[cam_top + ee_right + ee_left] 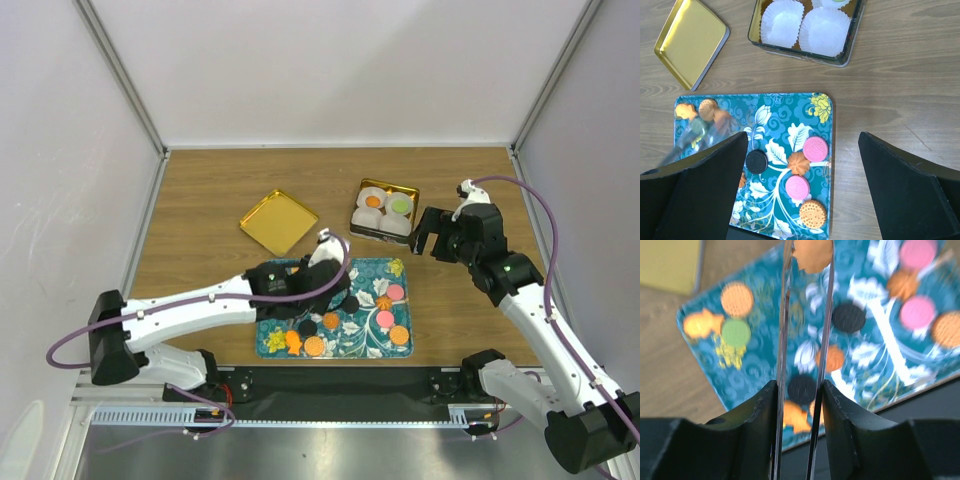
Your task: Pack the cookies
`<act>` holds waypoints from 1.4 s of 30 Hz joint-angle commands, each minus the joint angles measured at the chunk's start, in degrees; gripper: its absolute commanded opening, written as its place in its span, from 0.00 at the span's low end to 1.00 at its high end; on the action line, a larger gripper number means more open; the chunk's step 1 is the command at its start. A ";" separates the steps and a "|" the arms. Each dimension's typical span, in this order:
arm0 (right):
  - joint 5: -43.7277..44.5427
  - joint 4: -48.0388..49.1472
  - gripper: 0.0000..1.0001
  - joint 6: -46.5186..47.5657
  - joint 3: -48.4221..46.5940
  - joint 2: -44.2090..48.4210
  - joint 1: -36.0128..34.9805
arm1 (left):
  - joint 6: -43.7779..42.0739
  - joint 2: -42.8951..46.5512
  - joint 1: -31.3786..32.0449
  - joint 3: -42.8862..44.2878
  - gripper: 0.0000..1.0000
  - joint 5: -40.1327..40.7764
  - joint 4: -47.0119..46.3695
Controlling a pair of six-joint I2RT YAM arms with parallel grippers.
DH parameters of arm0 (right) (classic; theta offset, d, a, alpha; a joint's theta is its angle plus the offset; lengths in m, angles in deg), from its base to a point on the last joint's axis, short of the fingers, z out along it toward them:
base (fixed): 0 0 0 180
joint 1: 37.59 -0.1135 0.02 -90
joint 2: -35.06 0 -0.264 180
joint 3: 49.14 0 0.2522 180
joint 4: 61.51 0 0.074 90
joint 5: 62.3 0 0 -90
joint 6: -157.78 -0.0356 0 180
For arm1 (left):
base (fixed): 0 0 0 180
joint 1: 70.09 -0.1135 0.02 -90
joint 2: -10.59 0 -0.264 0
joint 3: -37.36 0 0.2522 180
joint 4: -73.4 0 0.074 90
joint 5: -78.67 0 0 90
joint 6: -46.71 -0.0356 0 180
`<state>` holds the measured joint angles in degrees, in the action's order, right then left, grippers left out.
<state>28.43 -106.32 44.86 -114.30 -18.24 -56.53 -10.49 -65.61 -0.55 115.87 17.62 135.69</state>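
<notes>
Several cookies, orange, pink and black, lie on the teal flowered tray; among them are a pink one, a black one and an orange one. My left gripper hangs over the tray's left half; its clear fingers are shut on an orange cookie at their tips. My right gripper is open and empty, raised right of the tin. In the right wrist view its jaws stand wide apart above the tray.
The tin holds white paper cups; one has an orange cookie, one a green cookie, two are empty. The gold lid lies on the table left of the tin. Walls enclose the table.
</notes>
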 commanded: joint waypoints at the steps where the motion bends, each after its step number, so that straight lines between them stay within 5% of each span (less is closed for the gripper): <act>1: -0.12 0.81 1.00 0.06 -1.51 1.09 0.39 | -5.89 -2.36 -3.00 7.04 0.43 1.81 -4.06; 17: -0.12 -2.61 1.00 0.59 -3.97 2.59 0.57 | -16.89 -30.14 -13.73 34.64 0.43 1.81 -6.52; 42: -0.03 -3.23 1.00 0.77 -3.01 3.20 0.66 | -19.35 -39.11 -15.92 37.38 0.48 0.14 -8.80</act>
<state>28.39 -110.17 44.95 -115.98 -15.95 -56.09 -28.55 -104.80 -15.90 150.89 16.99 129.13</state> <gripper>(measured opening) 0.994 0.483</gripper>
